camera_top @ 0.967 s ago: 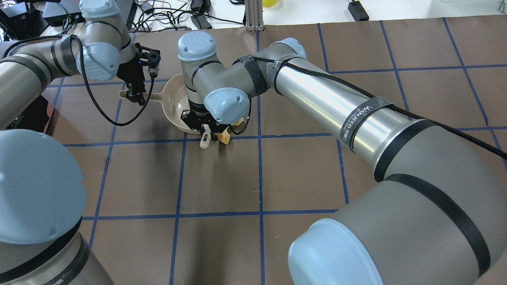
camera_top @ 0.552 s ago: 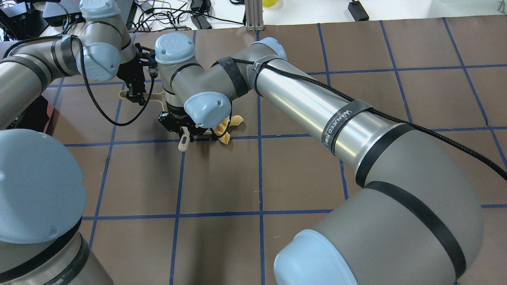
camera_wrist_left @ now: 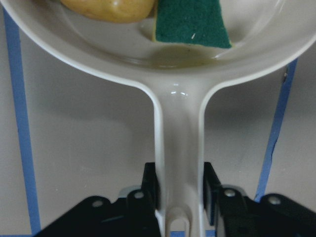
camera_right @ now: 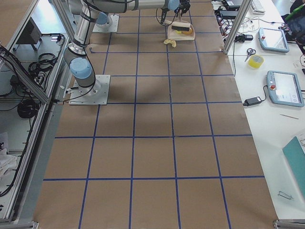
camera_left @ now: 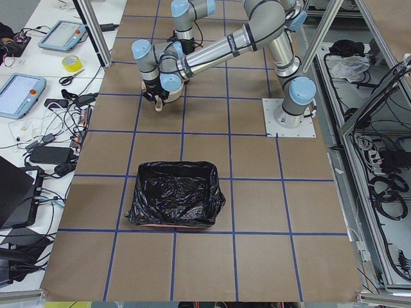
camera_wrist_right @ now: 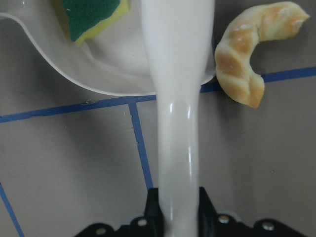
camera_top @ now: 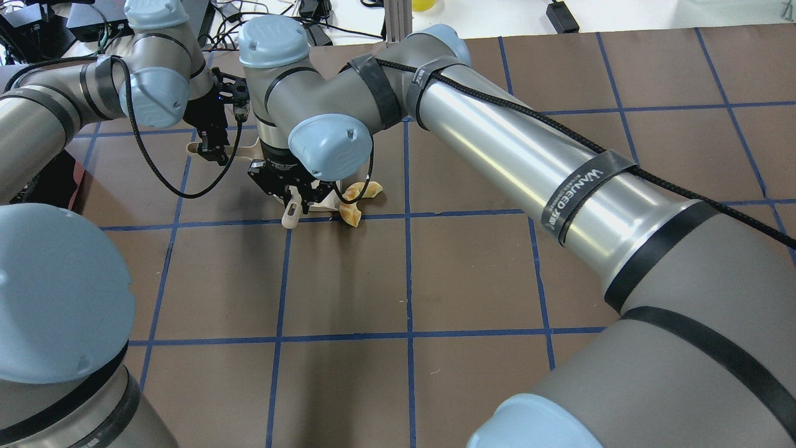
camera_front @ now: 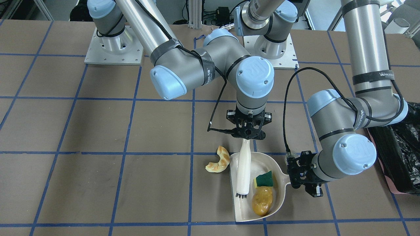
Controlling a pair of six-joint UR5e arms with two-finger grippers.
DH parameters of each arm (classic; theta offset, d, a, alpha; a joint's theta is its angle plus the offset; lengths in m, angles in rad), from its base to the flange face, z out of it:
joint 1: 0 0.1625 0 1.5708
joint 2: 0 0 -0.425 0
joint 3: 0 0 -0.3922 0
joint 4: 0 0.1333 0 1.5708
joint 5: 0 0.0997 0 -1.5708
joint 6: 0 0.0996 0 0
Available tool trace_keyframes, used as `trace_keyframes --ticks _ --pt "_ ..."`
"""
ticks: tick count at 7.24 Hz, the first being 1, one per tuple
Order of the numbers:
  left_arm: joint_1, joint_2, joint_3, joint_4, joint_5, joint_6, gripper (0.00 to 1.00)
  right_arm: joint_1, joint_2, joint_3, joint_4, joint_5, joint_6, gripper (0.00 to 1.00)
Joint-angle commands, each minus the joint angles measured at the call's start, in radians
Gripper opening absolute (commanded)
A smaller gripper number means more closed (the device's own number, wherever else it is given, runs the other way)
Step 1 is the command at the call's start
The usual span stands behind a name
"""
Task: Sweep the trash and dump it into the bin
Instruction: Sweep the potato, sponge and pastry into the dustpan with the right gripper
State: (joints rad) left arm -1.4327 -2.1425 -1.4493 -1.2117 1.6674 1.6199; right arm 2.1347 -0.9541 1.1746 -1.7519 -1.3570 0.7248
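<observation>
The left hand (camera_wrist_left: 180,186) is clamping the dustpan (camera_front: 243,209) by its handle, pinning it flat on the table (camera_front: 98,131) so sweepings can slide in. The right hand (camera_wrist_right: 178,205) is gripping the brush (camera_front: 243,170), whose bristles are raised above the dustpan. The potato-like lump (camera_front: 262,200) and green sponge (camera_front: 264,179) are sitting in the dustpan. The curved piece of bread (camera_front: 218,160) is lying just outside its rim, probably next to be swept. The bin (camera_left: 148,205) is standing well apart.
</observation>
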Motion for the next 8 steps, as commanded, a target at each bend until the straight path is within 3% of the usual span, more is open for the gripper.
trace_keyframes --ticks 1,2,5,8 --pt "0.000 -0.003 0.000 0.001 0.000 0.000 0.00 -0.021 -0.070 0.023 0.115 0.006 0.034 0.00" --pt "0.000 -0.007 0.000 0.001 0.000 0.000 0.00 -0.027 -0.093 0.060 0.141 0.007 0.161 0.00" --pt "-0.003 -0.002 -0.005 0.004 0.043 0.005 0.00 -0.027 -0.222 0.282 0.106 0.003 0.234 0.00" --pt "-0.002 -0.002 -0.011 0.004 0.041 0.008 0.00 0.010 -0.197 0.353 -0.006 0.006 0.397 0.00"
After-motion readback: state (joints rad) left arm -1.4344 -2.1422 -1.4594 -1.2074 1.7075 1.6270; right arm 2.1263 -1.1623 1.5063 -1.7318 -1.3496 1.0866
